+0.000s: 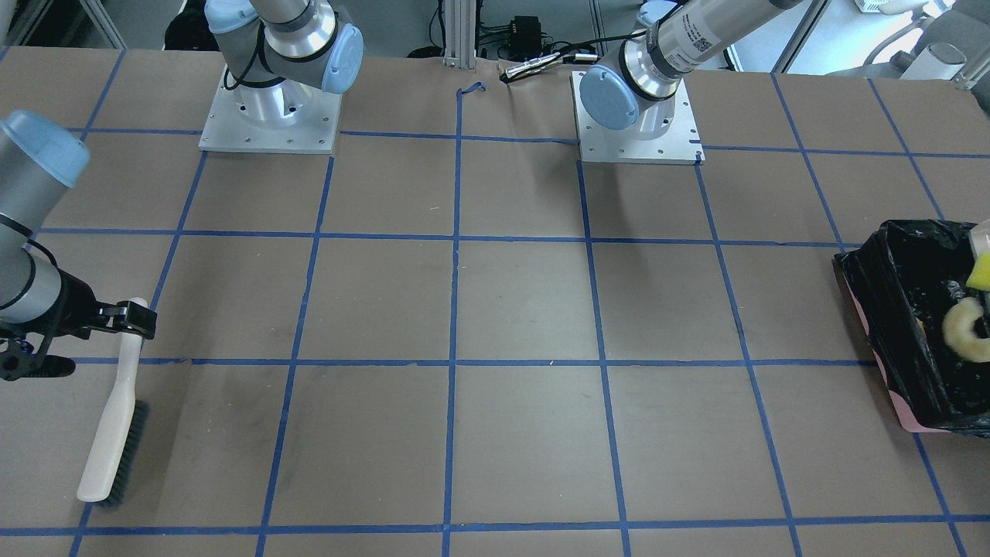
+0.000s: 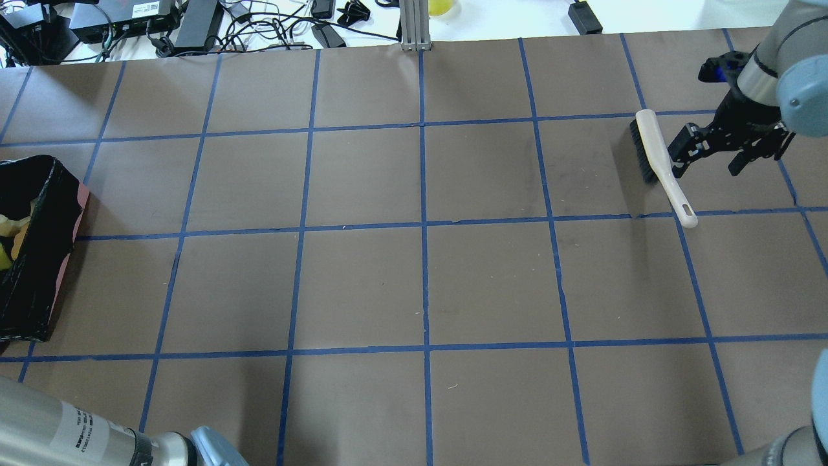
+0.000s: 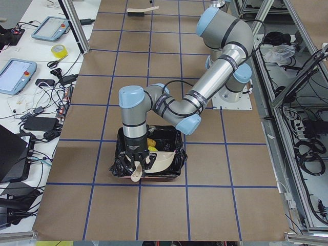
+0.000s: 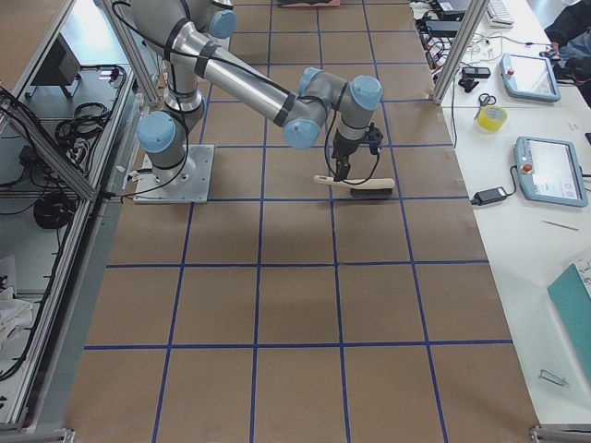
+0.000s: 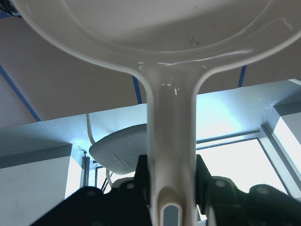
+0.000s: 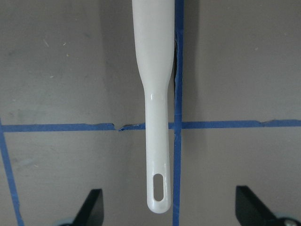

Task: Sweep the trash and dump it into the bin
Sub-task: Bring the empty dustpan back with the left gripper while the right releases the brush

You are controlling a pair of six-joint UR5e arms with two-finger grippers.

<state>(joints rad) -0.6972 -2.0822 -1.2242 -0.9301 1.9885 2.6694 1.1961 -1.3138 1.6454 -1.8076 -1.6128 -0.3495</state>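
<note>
Clamped on the handle of the beige plastic dustpan (image 5: 170, 136), the left gripper (image 5: 171, 181) holds it over the black-lined pink rectangular bin (image 1: 882, 325), the right gripper (image 6: 164, 207) hangs wide open above the white-handled bristle brush (image 1: 116, 410), and a cream crescent slice (image 1: 961, 329) and yellow sponge wedge (image 1: 981, 272) sit inside the bin.

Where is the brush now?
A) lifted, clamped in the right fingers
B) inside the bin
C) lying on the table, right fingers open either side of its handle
C: the brush lies flat on the table, and the right gripper has its fingers wide apart, clear of its handle.
</note>
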